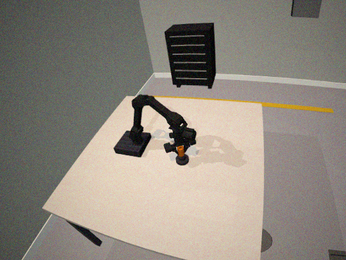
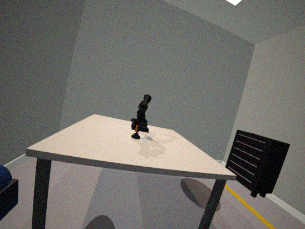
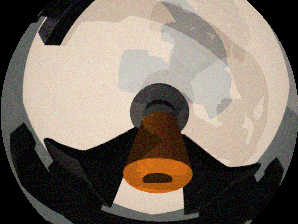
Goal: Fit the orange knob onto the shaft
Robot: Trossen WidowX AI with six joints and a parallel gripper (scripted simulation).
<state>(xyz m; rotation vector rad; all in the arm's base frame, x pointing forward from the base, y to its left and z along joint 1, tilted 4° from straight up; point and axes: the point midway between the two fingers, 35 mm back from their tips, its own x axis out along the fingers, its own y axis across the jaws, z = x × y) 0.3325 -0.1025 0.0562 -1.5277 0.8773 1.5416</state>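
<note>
1. The orange knob [image 1: 180,151] [image 2: 136,128] [image 3: 159,145] is held roughly upright over the shaft, presumably so that it can be turned until the flats agree.
2. Its sides are pinched by the gripper [image 1: 180,151] [image 2: 136,129] [image 3: 157,165], and the end with the D-shaped opening is left uncovered in the wrist view.
3. Beneath it, the round pedestal [image 1: 182,160] [image 2: 135,136] [image 3: 138,111] is seen with its rim outside the knob's outline; a dark neck shows between them, so the knob is judged not fully seated. Whether the shaft's tip has been entered cannot be told.
4. The pedestal is stood flat on the counter [image 1: 151,195] [image 2: 106,147] [image 3: 65,75], by which a downward push can be borne.
5. A firm grip is likely needed for twisting; release is best left until the pedestal is met.
</note>
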